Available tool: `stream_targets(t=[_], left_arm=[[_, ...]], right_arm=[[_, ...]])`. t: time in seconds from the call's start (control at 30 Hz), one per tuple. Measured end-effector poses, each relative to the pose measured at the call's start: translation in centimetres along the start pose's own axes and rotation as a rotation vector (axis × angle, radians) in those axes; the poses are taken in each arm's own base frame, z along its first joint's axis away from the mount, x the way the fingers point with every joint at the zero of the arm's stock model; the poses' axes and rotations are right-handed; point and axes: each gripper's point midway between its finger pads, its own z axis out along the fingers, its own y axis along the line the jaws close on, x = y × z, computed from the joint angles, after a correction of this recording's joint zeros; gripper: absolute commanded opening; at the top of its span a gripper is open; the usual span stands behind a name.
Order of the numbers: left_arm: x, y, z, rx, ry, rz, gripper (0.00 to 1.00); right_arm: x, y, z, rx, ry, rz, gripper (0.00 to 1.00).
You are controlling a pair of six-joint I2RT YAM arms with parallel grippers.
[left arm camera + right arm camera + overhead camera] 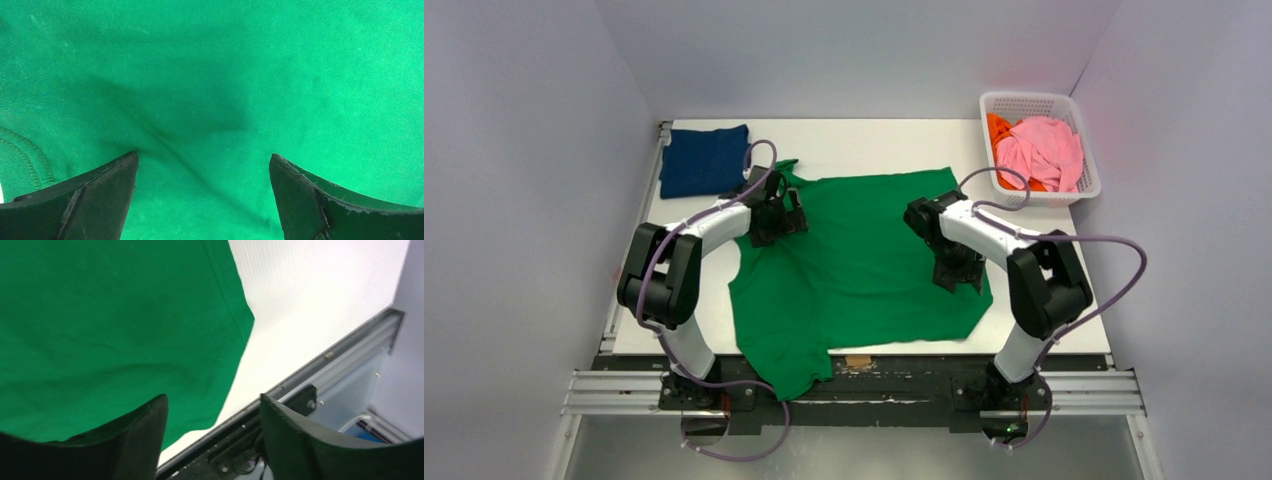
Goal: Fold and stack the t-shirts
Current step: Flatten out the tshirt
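Note:
A bright green t-shirt [859,260] lies spread over the middle of the white table, one sleeve hanging over the near edge. A folded navy blue t-shirt [704,160] lies at the back left. Pink [1046,148] and orange [998,130] t-shirts sit crumpled in the basket. My left gripper [776,215] is open, close above the green cloth [210,100] near its left shoulder, holding nothing. My right gripper [959,275] is open and empty above the shirt's right hem corner [230,340].
The white mesh basket [1036,103] stands at the back right corner. The table's near edge is a black and metal rail [904,365], which also shows in the right wrist view [320,365]. Grey walls close in on three sides.

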Motion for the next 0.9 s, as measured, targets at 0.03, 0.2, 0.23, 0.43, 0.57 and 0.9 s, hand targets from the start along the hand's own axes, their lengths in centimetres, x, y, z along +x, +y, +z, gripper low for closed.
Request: stream_targets(t=[0.03,0.2,0.23,0.43,0.57,0.9], left_arm=[[-0.1,0.0,-0.1,-0.003,0.0,0.0,1.0],[-1.0,-0.7,0.1,0.007,0.0,-0.004,1.0],[-1.4,-1.2,0.4,0.021,0.007,-0.007,1.0],[-3.3,-3.5,2.7,0.094,0.067,-0.045,1.0],[-5.4,-5.7,4.2,0.164,0.115,-0.102,1.0],[-12.8,-12.3,8.8,0.329,0.167,-0.202,1.0]], right_arm=[[-0.5,0.0,-0.4,-0.03,-0.026,0.022,0.77],[-4.1,1.6,-2.1,-0.315,-0.14,0.165,0.88],[-5.2,2.4,-2.0,-0.386,-0.152,0.196,0.88],[-10.6,8.8,0.6,-0.523,-0.178,0.208,0.88],[-13.0,12.1,2.2,-0.565,-0.164,0.21,0.87],[-22.5,13.4,2.7,-0.737,-0.224,0.421,0.85]])
